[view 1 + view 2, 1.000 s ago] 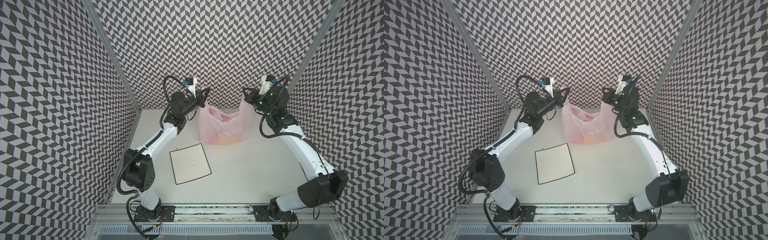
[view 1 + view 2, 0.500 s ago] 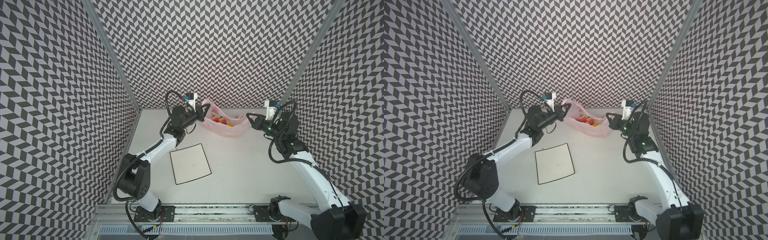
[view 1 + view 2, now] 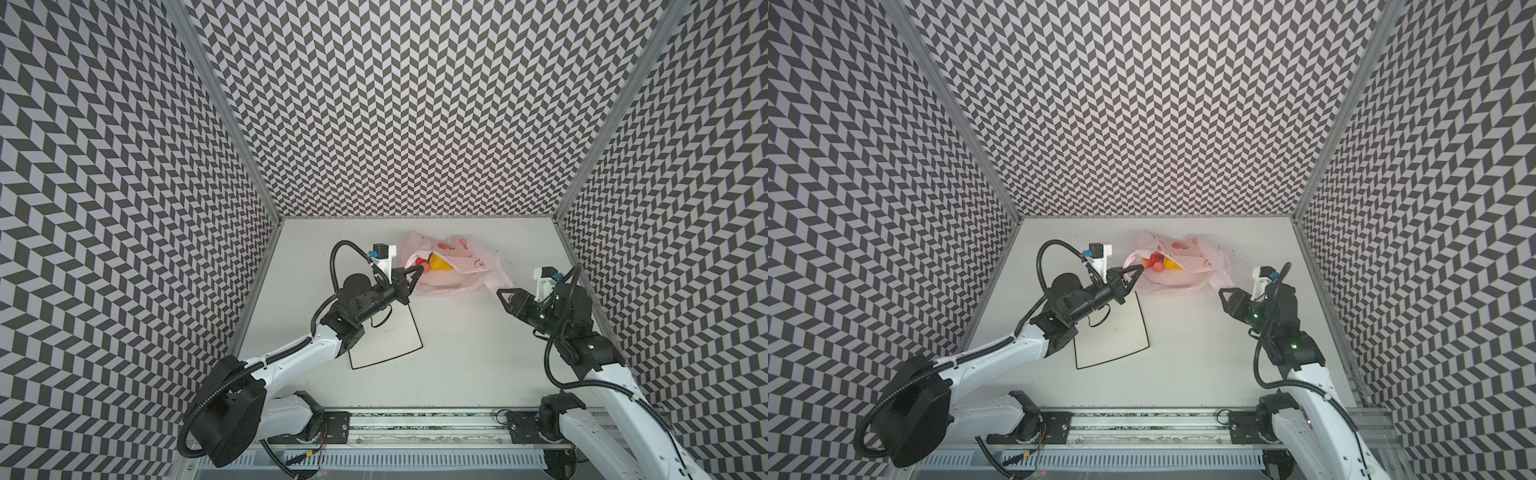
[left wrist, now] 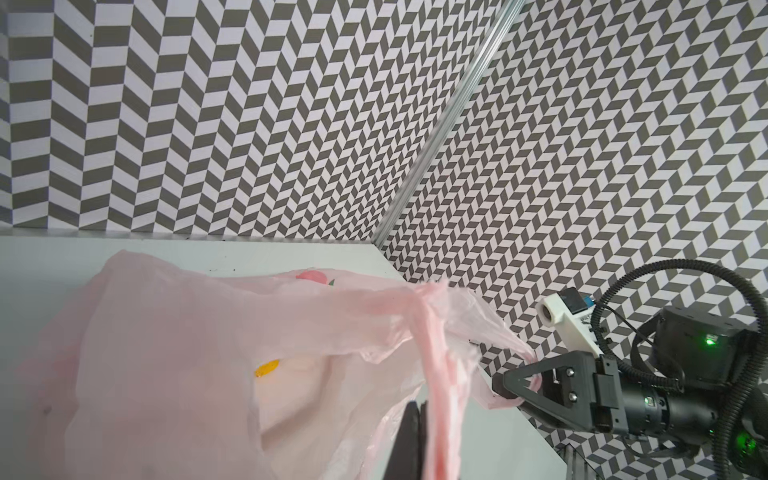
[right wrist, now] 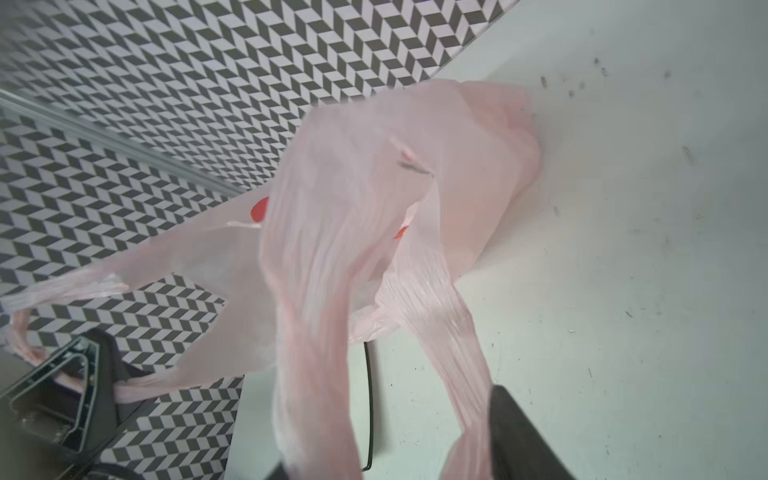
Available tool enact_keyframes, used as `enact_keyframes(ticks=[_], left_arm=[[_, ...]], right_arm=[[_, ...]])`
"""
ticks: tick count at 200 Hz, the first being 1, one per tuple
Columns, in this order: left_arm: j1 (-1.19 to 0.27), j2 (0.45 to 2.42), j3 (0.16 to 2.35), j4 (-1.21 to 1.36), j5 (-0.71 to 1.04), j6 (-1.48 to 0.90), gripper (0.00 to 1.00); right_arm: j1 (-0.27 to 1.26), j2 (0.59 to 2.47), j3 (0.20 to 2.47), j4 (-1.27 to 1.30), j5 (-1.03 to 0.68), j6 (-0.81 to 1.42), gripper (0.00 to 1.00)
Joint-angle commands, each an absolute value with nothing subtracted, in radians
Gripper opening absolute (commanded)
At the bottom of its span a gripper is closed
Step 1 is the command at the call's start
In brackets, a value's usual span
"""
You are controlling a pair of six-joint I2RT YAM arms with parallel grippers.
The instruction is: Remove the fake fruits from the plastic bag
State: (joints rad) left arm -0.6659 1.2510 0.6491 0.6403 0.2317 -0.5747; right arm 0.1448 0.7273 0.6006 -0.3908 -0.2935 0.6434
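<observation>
Pink plastic bag (image 3: 457,272) lying crumpled at the back of a white counter (image 3: 457,357), boxed in by black-and-white zigzag walls (image 3: 395,104).
The left fingers (image 3: 400,282) are pinched tight on one handle loop (image 4: 440,395) beside the bag's mouth, where the fake fruits (image 3: 436,262) show inside. The right fingers (image 3: 517,302) stand apart, with the other handle (image 5: 316,332) trailing loose between them.

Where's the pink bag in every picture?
In a top view: the pink bag lies at the far middle of the table.
In a top view: the same far-middle spot.
Left wrist view: close up, filling much of the picture.
Right wrist view: close up, handles stretched toward the camera.
Shared landmark: the white table under it.
</observation>
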Motion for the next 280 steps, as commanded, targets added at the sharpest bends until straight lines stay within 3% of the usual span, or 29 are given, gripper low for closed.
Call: enact_keyframes(ticks=[1, 19, 38, 79, 93, 110, 137, 198, 240, 280], left_arm=[[-0.675, 1.234, 0.649, 0.706, 0.169, -0.597, 0.0], [-0.678, 1.227, 0.648, 0.709, 0.157, -0.593, 0.0], [-0.679, 1.221, 0.647, 0.708, 0.161, -0.592, 0.0], [-0.685, 1.192, 0.618, 0.702, 0.163, -0.597, 0.0], [-0.687, 1.184, 0.61, 0.698, 0.163, -0.597, 0.0], [-0.689, 1.173, 0.602, 0.695, 0.163, -0.599, 0.0], [-0.69, 1.158, 0.591, 0.683, 0.157, -0.599, 0.0], [-0.69, 1.12, 0.574, 0.646, 0.15, -0.597, 0.0], [-0.69, 1.098, 0.562, 0.632, 0.139, -0.597, 0.0], [-0.69, 1.081, 0.558, 0.624, 0.134, -0.589, 0.0]], right_arm=[[0.144, 0.679, 0.701, -0.483, -0.111, 0.64, 0.71], [0.144, 0.655, 0.793, -0.541, 0.006, 0.575, 0.76], [0.143, 0.648, 0.88, -0.522, 0.023, 0.463, 0.73], [0.159, 0.781, 1.029, -0.388, -0.375, 0.258, 0.58], [0.221, 0.836, 1.049, -0.344, -0.429, 0.248, 0.53], [0.388, 0.883, 1.03, -0.262, -0.35, 0.19, 0.49], [0.573, 0.972, 0.947, -0.106, -0.224, -0.112, 0.45], [0.59, 1.316, 0.927, 0.165, -0.193, -0.665, 0.32], [0.596, 1.455, 0.892, 0.276, -0.239, -0.988, 0.18], [0.598, 1.575, 0.896, 0.358, -0.098, -1.052, 0.14]])
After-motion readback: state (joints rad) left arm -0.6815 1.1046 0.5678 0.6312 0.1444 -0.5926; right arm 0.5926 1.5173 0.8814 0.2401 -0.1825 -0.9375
